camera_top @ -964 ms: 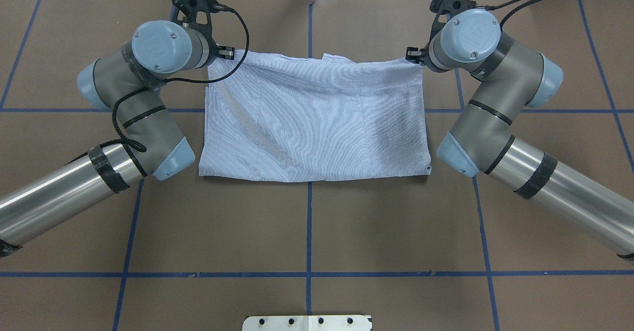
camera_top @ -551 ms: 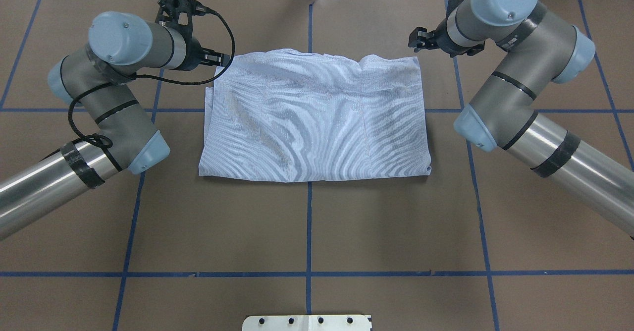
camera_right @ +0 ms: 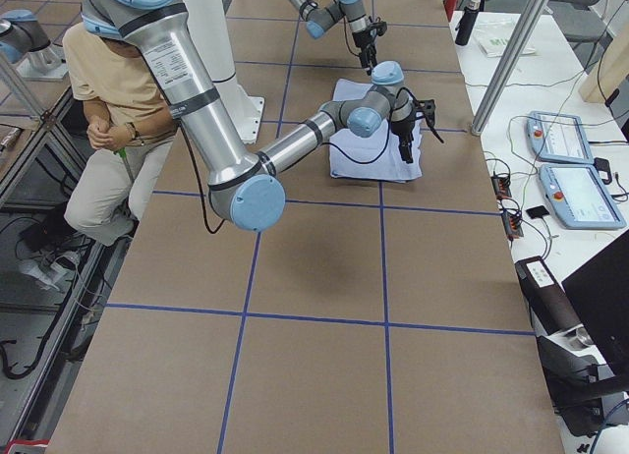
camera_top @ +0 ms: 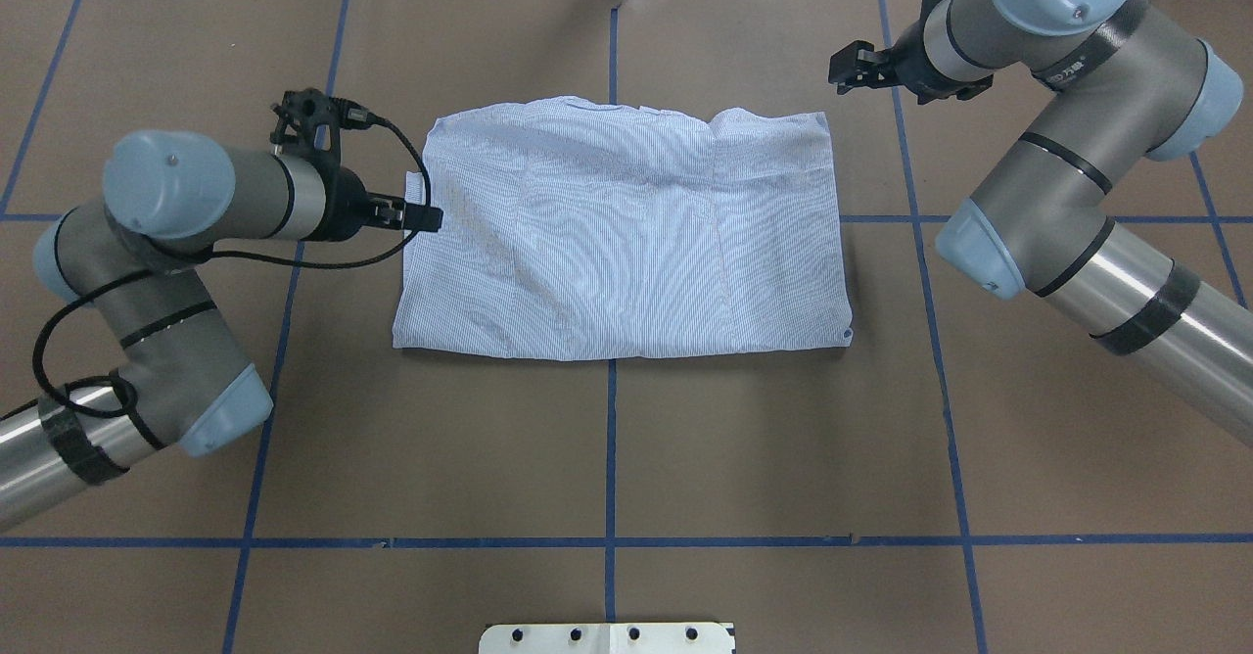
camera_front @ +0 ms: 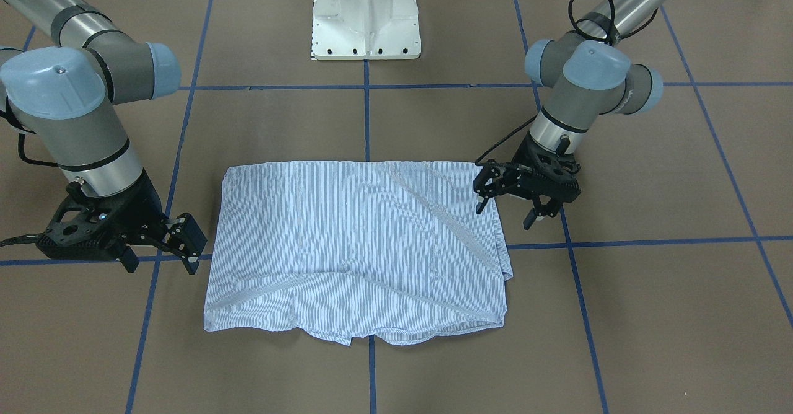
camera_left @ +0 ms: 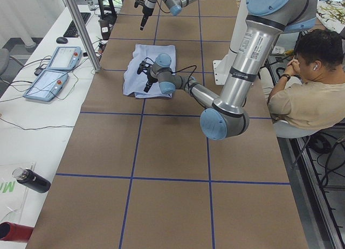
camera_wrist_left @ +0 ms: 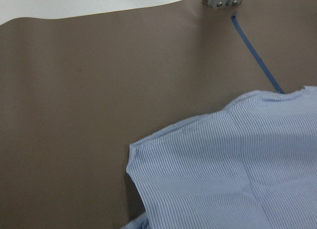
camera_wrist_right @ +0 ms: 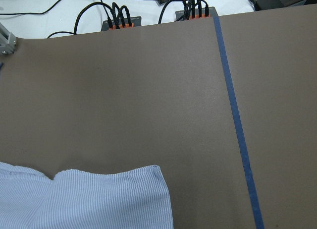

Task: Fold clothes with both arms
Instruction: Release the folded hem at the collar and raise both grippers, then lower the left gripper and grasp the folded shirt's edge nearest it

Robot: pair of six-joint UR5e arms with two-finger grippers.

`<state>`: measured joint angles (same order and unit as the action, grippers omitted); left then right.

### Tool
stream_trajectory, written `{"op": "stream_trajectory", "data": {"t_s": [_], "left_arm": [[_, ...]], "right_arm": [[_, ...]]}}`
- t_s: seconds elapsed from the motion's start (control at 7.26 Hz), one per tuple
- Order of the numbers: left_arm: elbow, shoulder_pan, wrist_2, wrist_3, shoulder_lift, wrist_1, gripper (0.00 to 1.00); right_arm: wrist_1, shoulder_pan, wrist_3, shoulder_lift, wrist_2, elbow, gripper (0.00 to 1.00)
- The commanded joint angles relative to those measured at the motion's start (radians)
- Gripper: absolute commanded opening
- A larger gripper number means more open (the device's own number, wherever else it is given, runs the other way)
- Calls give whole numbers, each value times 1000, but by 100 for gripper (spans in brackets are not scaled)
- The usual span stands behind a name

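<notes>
Left end effector (camera_front: 505,214) and right end effector (camera_front: 193,253) have quit the striped rectangular shirt's (camera_front: 353,240) corners, open.

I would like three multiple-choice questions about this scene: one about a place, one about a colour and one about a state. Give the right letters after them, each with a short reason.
1. Where is the left gripper?
A. At the side edge of the shirt
B. Over the middle of the shirt
C. Beyond the far end of the table

2. What colour are the tape lines on the table?
A. Red
B. Blue
C. Yellow

3. What is the state of the right gripper?
A. Shut on the shirt
B. Open and empty
C. Shut on a sleeve

Answers:
1 A: the overhead view shows its fingertips at the shirt's edge on the robot's left.
2 B: the lines are blue in every view.
3 B: its fingers stand apart with nothing between them, clear of the cloth.
</notes>
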<state>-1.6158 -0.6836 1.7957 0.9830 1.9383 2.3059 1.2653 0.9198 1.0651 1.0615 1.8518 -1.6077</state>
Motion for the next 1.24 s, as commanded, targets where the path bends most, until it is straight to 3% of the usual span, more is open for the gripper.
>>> {"op": "stream_trajectory", "data": {"t_s": [0.0, 0.28, 0.55, 1.1], "left_arm": [[-58, 123, -60, 113, -68, 7, 100], [-52, 153, -84, 135, -71, 6, 97], [-46, 153, -85, 135, -75, 6, 83], [-53, 182, -85, 135, -94, 4, 46]], "right_arm": [[0, 1, 1, 12, -5, -17, 100], [0, 1, 1, 12, -6, -20, 100], [0, -1, 1, 12, -6, -21, 100], [0, -2, 1, 12, -8, -17, 100]]}}
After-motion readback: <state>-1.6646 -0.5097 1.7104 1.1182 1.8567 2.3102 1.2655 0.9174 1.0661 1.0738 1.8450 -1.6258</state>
